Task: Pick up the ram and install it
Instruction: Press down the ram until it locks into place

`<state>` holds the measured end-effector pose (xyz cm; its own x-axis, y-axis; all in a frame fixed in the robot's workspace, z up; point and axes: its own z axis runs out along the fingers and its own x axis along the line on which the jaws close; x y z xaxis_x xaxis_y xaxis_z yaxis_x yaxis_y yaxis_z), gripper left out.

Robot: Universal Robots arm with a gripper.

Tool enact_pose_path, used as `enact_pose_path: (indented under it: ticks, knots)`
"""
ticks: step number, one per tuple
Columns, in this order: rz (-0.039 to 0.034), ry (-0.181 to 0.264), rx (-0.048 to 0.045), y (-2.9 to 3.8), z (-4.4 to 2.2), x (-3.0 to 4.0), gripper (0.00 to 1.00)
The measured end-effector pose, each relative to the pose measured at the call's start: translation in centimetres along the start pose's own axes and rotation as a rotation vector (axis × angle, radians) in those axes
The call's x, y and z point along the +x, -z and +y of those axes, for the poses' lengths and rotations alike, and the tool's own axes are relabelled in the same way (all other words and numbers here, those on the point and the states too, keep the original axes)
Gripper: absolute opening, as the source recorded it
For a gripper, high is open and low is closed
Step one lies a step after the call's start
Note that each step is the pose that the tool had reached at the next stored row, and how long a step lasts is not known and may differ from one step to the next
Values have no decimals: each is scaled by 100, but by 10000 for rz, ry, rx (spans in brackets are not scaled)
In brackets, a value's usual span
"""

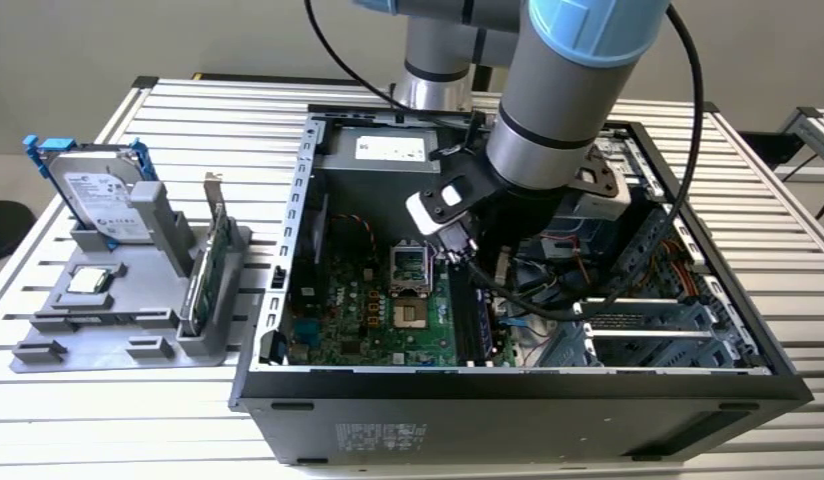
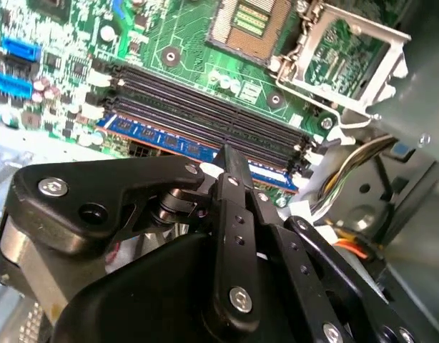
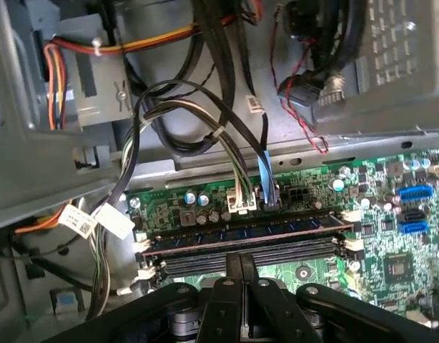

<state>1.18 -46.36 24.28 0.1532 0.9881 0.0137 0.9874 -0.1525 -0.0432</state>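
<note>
Grey slotted holder (image 1: 112, 335) carried blue-railed metal drive (image 1: 99, 195) and green card (image 1: 209, 272), open black case (image 1: 519, 385), ram (image 2: 194, 148) seated in motherboard slot with pale labels unreadable, gripper (image 2: 230, 161) above it, fingers pressed together, empty.

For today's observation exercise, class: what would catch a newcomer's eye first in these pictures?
First, the thick grey-and-blue robot arm plunging into the open black computer case at the centre of the exterior view. Next, the green motherboard on the case floor, where in both wrist views a slim blue ram stick sits in a slot just beyond the black gripper. On the exterior view's left, a silver hard drive in blue rails stands on a grey holder.
</note>
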Motion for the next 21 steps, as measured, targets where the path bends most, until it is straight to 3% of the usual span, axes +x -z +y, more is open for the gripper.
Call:
enact_pose_path:
  ticks: [7, 14, 21]
  knots:
    - [-53, 1253, 17, -1, 0, 0, 0]
    - [-44, 1328, 14, -6, 50, 8, 0]
    - [7, 1234, -68, -77, 67, 9, 0]
